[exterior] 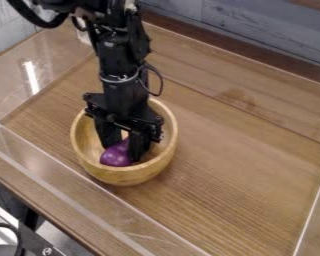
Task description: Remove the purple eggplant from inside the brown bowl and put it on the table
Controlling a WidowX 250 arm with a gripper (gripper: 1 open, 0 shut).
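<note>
Wood-grain surface (243, 140) carries the brown bowl (93, 165), directly beneath the claw (120, 150). Pointing straight down into the bowl, the claw is clamped on the purple eggplant (116, 157), inside the bowl.
</note>
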